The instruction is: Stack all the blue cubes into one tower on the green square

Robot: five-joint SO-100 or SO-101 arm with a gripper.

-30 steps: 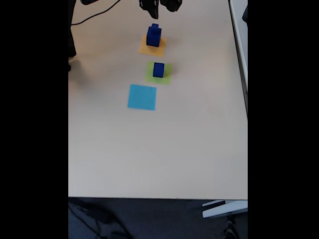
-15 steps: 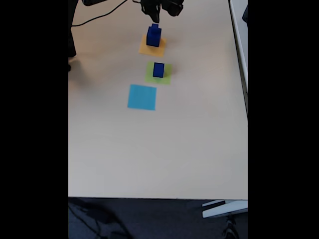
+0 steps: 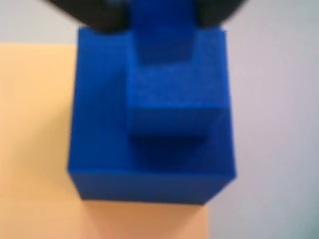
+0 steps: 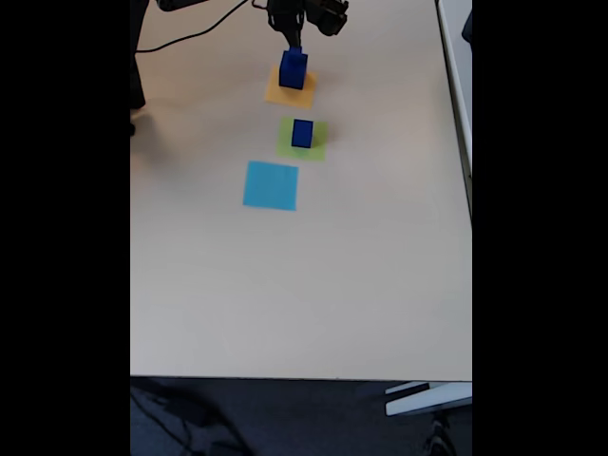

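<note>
Now, from the left of the wrist view, the orange square (image 3: pixel 35 129) fills the left side and runs under the big cube (image 3: pixel 99 124), which sits in the middle of the frame. On top of it is a smaller cube (image 3: pixel 172 99), and a still smaller one (image 3: pixel 162 35) is held above that at the top centre. My fingers (image 3: pixel 94 15) are dark blurs at the top edge, one on each side of that top cube; my gripper (image 3: pixel 160 12) is closed on it and holds it. Pale table (image 3: pixel 274 124) fills the right side.

In the fixed view, the light blue square (image 4: pixel 271 185) lies lowest and furthest left. Up and right of it is the green square (image 4: pixel 318 142) with one cube (image 4: pixel 302 133) on it. Above that, the tower (image 4: pixel 293 68) stands on the orange square (image 4: pixel 275 93), with my gripper (image 4: pixel 294 38) at its top near the upper edge.
</note>
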